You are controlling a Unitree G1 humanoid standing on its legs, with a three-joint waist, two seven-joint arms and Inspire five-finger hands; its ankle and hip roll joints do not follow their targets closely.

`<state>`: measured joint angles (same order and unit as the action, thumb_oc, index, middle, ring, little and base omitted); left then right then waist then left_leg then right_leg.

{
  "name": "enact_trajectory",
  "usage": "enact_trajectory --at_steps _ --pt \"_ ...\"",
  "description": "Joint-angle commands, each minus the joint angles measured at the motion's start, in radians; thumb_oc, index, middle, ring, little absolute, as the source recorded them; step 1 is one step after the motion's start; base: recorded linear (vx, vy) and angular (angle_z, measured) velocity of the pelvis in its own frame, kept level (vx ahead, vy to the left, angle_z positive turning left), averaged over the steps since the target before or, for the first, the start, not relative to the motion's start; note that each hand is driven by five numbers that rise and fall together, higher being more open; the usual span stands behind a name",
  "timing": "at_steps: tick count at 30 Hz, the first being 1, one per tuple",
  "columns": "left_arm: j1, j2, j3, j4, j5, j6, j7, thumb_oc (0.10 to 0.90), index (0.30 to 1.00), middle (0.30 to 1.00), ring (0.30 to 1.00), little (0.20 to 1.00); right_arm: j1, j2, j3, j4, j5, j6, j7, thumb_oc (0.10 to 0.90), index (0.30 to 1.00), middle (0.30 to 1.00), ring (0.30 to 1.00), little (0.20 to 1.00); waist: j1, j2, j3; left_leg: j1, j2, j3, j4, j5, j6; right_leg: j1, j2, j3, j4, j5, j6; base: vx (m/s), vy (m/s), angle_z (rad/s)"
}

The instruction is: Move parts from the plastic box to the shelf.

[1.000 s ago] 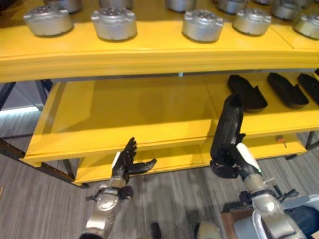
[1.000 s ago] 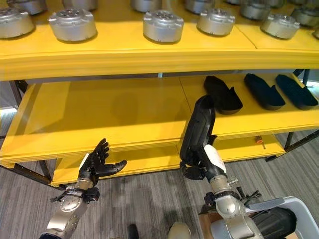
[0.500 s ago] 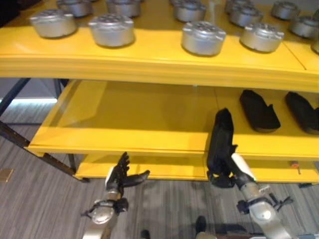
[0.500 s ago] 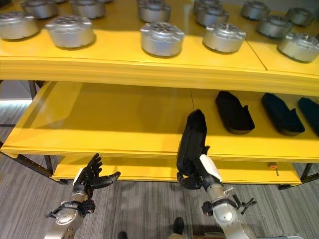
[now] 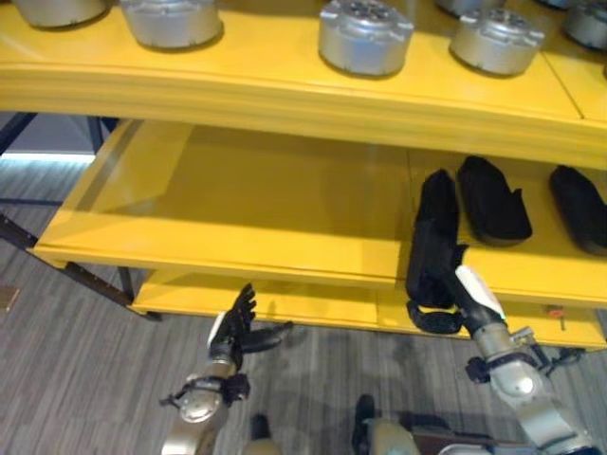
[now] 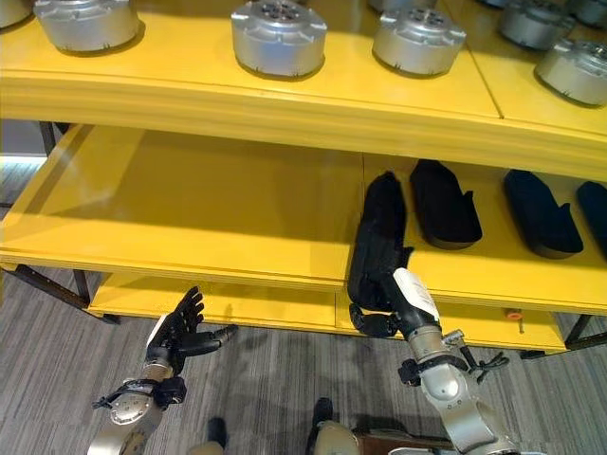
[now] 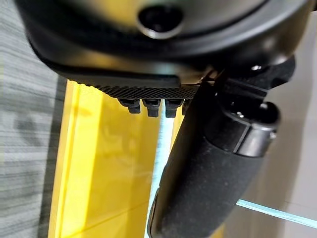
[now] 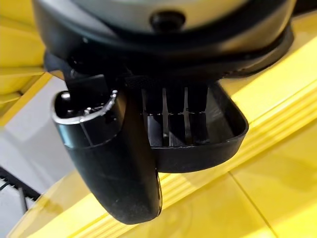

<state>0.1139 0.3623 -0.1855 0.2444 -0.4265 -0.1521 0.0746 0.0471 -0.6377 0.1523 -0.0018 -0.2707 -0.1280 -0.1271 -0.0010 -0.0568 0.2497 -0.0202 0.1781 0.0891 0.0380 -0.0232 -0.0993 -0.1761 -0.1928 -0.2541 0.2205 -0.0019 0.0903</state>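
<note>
My right hand (image 5: pixel 438 317) is shut on the near end of a long black moulded part (image 5: pixel 432 232). The part points away from me over the yellow middle shelf (image 5: pixel 247 204), close beside another black part (image 5: pixel 493 199). Whether its far end rests on the shelf I cannot tell. In the right wrist view my thumb (image 8: pixel 114 163) and curled fingers clasp the ribbed black part (image 8: pixel 198 141) above the shelf's yellow front edge (image 8: pixel 277 158). My left hand (image 5: pixel 237 327) hangs open below the shelf's front edge, holding nothing, with its thumb (image 7: pixel 213 173) spread.
Two more black parts (image 6: pixel 444 204) (image 6: pixel 541 213) lie on the right half of the middle shelf; its left half is bare. Several round silver parts (image 5: pixel 365 36) stand on the top shelf (image 5: pixel 285 90). Grey floor (image 5: pixel 57 379) lies below.
The camera has shifted. My right hand has carried the black part forward, further over the middle shelf and closer to the black part lying there. My left hand stays open and low.
</note>
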Motion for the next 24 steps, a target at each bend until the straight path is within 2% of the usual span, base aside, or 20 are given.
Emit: enact_trajectory --at_steps 1,14,22,24 --pt "-0.055 0.065 0.020 -0.145 -0.010 -0.088 -0.013 0.900 1.000 1.000 1.000 1.000 -0.176 -0.043 -0.043 -0.152 0.033 -0.104 -0.061 0.400 0.300 0.300 0.300 0.300 0.029 -0.024 -0.049 0.032 0.037 0.001 0.069 -0.040 0.015 -0.023 -0.091 0.062 0.043 0.061 0.081 0.01 0.009 0.13" --pt "-0.058 0.106 0.005 -0.179 -0.019 -0.089 -0.025 0.900 1.000 1.000 1.000 1.000 -0.393 -0.132 0.065 -0.057 0.017 -0.064 -0.045 0.400 0.300 0.300 0.300 0.300 0.078 -0.026 -0.007 -0.018 0.010 -0.040 0.109 -0.060 0.019 -0.030 -0.121 0.046 0.048 0.073 0.087 -0.01 0.014 0.13" --pt "-0.070 0.139 -0.015 -0.199 -0.043 -0.089 -0.034 0.900 1.000 1.000 1.000 1.000 -0.606 -0.203 0.128 0.086 0.035 -0.027 -0.075 0.400 0.300 0.300 0.300 0.300 0.105 -0.022 0.049 -0.099 -0.008 -0.067 0.188 -0.080 0.018 -0.073 -0.127 0.054 0.074 0.074 0.081 -0.06 0.013 0.14" --pt "-0.084 0.155 -0.025 -0.213 -0.056 -0.094 -0.034 0.900 1.000 1.000 1.000 1.000 -0.718 -0.250 0.176 0.178 0.040 -0.004 -0.081 0.400 0.300 0.300 0.300 0.300 0.116 -0.014 0.079 -0.154 -0.013 -0.083 0.249 -0.097 0.018 -0.109 -0.130 0.061 0.102 0.066 0.076 -0.13 0.026 0.01"
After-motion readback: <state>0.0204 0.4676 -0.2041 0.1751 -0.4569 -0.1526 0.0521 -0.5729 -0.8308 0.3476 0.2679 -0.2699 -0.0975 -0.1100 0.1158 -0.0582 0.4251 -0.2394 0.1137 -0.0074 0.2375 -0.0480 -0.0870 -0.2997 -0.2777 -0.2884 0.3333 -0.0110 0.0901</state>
